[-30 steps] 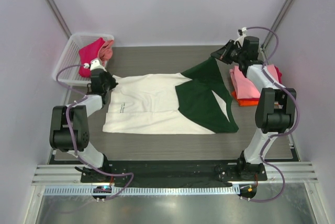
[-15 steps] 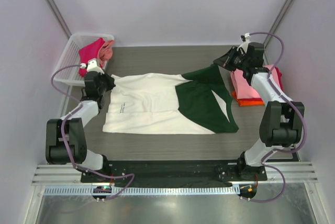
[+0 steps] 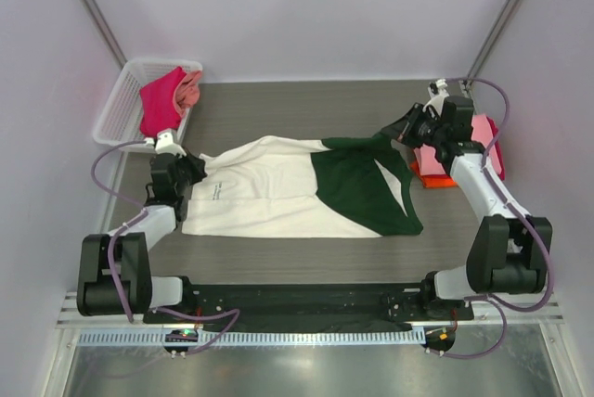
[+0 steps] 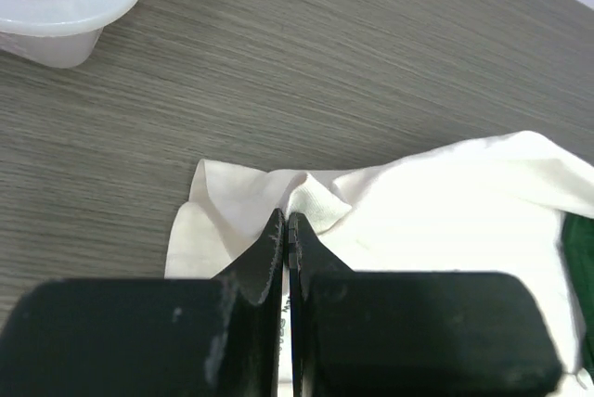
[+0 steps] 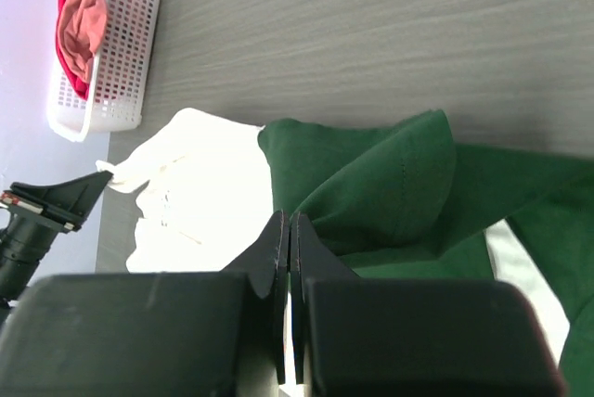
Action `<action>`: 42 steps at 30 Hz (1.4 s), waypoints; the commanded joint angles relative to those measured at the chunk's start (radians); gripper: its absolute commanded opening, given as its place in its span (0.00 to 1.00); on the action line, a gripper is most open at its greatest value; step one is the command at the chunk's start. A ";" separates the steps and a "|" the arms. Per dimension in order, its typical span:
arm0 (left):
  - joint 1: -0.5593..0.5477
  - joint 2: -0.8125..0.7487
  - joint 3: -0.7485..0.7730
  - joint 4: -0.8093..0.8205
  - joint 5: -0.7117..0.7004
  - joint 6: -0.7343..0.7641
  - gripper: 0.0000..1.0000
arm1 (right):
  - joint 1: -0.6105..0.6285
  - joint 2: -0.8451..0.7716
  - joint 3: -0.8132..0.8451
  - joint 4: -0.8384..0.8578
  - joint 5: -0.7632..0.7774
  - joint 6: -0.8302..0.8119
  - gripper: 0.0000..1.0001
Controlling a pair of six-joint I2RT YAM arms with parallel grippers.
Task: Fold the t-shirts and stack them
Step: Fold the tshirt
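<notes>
The cream t-shirt with dark green sleeves (image 3: 278,195) lies spread across the middle of the table. My left gripper (image 3: 192,167) is shut on its far left cream corner, seen pinched between the jaws in the left wrist view (image 4: 288,219). My right gripper (image 3: 397,132) is shut on the far edge of the green part (image 3: 367,151), which rises in a fold at the jaws in the right wrist view (image 5: 288,221). A folded stack with a pink tee (image 3: 425,160) over an orange one (image 3: 436,180) lies at the right, partly under my right arm.
A white mesh basket (image 3: 113,109) stands at the far left corner with a magenta tee (image 3: 160,100) and a salmon one (image 3: 190,89) in it. Its corner shows in the left wrist view (image 4: 65,7). Pale walls close in on both sides.
Both grippers have moved toward the near side, each holding the shirt's far edge. That edge has come nearer and the green part has bunched into a fold.
</notes>
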 commanded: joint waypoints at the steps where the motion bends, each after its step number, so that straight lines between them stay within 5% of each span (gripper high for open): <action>1: 0.008 -0.083 -0.030 0.117 -0.025 -0.003 0.00 | -0.004 -0.100 -0.053 0.005 0.025 -0.021 0.01; 21: 0.007 -0.254 -0.145 0.047 -0.145 -0.055 0.05 | -0.004 -0.670 -0.542 -0.015 0.376 0.175 0.04; 24: 0.007 -0.341 -0.198 0.039 -0.195 -0.131 0.23 | -0.003 -0.824 -0.662 -0.011 0.449 0.234 0.27; 25: 0.008 -0.375 -0.229 0.026 -0.214 -0.145 0.35 | -0.004 -0.861 -0.682 -0.010 0.469 0.247 0.49; 26: 0.007 -0.405 -0.252 0.027 -0.229 -0.162 0.41 | -0.004 -0.896 -0.699 -0.008 0.503 0.257 0.55; 29: 0.007 -0.531 -0.303 -0.002 -0.327 -0.227 0.65 | -0.003 -0.975 -0.710 0.004 0.497 0.235 0.57; 34: 0.005 -0.642 -0.226 -0.296 -0.475 -0.421 0.89 | -0.001 -0.717 -0.583 0.024 0.361 0.149 0.49; 38: 0.005 -0.529 -0.061 -0.398 -0.359 -0.469 0.93 | 0.051 -0.465 -0.456 0.016 0.279 0.085 0.47; 42: 0.004 -0.380 0.051 -0.449 -0.205 -0.503 0.94 | 0.224 -0.283 -0.287 -0.047 0.431 0.013 0.56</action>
